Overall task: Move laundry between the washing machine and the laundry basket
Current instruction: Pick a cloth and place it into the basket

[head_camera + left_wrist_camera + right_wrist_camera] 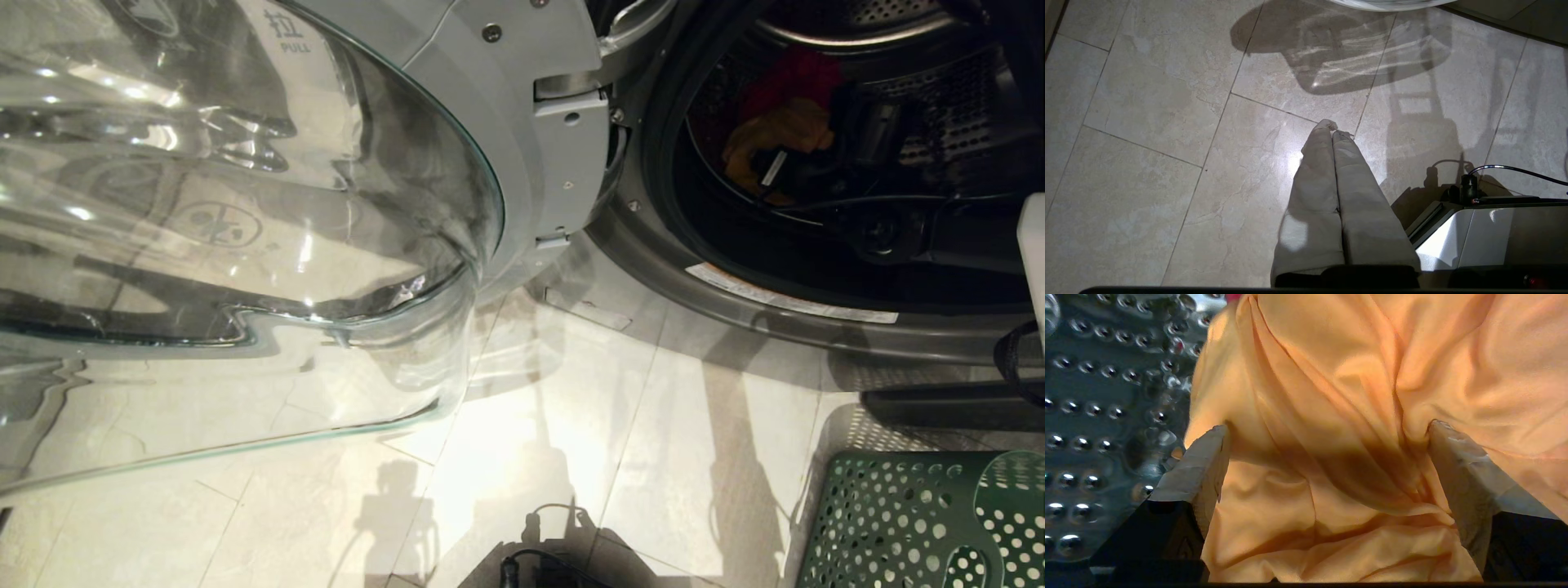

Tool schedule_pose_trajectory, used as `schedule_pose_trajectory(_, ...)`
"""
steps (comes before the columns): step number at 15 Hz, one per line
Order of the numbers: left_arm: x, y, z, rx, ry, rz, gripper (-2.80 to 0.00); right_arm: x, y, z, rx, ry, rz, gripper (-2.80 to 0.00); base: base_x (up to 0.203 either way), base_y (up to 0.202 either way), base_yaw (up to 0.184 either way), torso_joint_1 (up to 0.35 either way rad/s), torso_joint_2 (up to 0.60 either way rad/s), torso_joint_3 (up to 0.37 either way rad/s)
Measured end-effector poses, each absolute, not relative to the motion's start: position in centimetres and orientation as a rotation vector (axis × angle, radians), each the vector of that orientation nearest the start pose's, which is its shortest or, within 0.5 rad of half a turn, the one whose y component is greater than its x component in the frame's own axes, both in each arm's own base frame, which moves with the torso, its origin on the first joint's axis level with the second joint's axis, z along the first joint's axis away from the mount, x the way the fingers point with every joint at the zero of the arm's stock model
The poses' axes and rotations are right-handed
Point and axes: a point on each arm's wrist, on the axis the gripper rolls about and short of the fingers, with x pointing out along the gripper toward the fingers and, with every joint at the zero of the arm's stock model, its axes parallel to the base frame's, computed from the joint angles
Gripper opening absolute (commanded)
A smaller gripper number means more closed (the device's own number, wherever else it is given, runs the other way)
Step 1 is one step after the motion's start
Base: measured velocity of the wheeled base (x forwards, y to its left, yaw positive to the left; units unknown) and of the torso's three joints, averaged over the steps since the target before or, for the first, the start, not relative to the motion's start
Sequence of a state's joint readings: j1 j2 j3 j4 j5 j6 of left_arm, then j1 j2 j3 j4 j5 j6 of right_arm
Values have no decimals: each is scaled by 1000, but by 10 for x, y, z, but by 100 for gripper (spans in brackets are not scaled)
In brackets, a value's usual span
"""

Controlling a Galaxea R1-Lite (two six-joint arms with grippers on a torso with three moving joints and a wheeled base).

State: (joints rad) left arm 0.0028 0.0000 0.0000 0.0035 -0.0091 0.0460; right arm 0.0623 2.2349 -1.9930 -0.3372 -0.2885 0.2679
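Yellow-orange garment (1331, 416), seemingly red garment (796, 77) behind, green round-holed basket (898, 523), pale beige veined floor tiles (1147, 122)

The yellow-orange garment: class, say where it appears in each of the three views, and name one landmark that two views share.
Head view: yellow-orange garment upper right, inside the drum.
Left wrist view: not in it.
Right wrist view: fills the middle, between the open right gripper fingers.
Shared landmark: the drum's perforated wall.
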Motion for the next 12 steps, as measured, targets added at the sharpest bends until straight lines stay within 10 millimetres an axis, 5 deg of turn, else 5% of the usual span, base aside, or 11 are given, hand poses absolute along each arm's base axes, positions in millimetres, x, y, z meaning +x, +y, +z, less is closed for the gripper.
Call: schedule_pose_trajectory(12,-23,0,75,46,3,-6,-280,479,22,267,269,-103,-216,0,0,0,0,0,0,0)
